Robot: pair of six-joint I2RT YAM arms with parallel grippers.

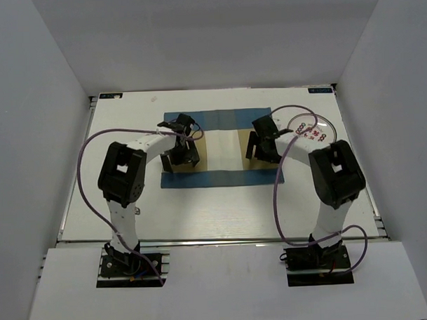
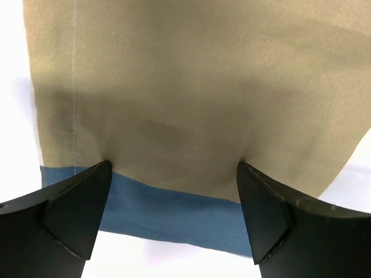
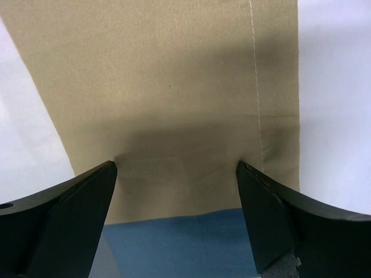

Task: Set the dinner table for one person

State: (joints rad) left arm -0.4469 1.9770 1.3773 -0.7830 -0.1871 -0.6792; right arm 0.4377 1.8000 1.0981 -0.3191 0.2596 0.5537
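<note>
Table [image 1: 222, 209] fills middle of top view. Placemat [image 1: 224, 152], blue with tan panels, flat at upper centre. Both left jaws and right jaws wide open, gripping nothing, tips against tan cloth near blue border.

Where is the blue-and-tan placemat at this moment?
In the top view, the placemat lies flat on the dinner table, centred toward its far edge; the open left gripper is at its left tan panel, the open right gripper at its right one.
</note>
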